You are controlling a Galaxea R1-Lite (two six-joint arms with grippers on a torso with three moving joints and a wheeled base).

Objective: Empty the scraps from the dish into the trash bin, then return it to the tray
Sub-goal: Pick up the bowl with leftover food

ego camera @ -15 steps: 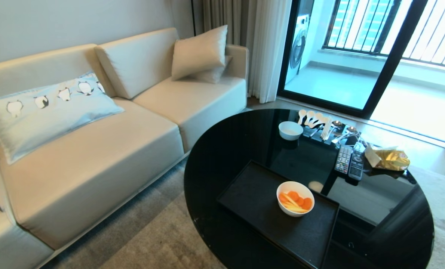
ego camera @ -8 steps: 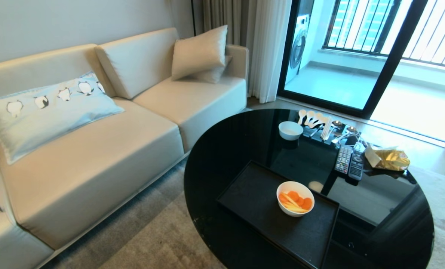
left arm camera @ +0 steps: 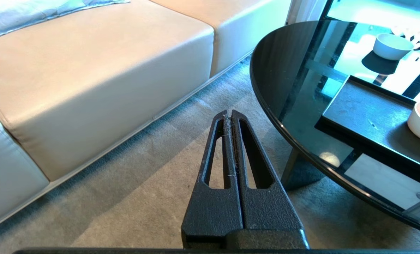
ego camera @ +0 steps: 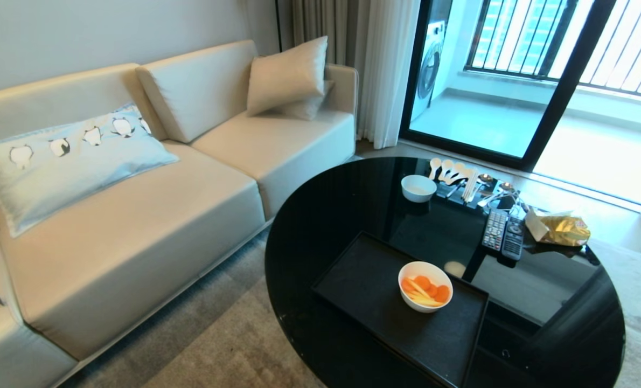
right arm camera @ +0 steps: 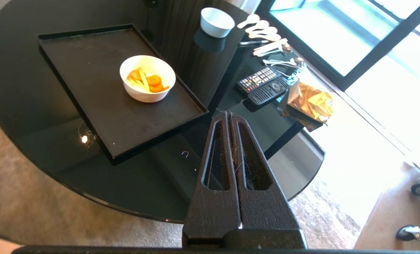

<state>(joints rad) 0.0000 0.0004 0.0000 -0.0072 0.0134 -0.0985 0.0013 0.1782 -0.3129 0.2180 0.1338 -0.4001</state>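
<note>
A beige sofa [ego camera: 137, 215] is seen along the left, with a strip of grey carpet [ego camera: 229, 345] left open between its front edge and the rim of the round black glass table [ego camera: 320, 215]. The left gripper [left arm camera: 230, 116], fingers pressed together and empty, is held over that carpet beside the table's edge. The black tray [ego camera: 363, 280] is set near the table's front rim, and the dish [ego camera: 425, 294] with its scraps [ego camera: 424, 290] is placed inside it. The right gripper [right arm camera: 227, 117], closed on nothing, is poised above the table just off the tray's corner, apart from the dish.
</note>
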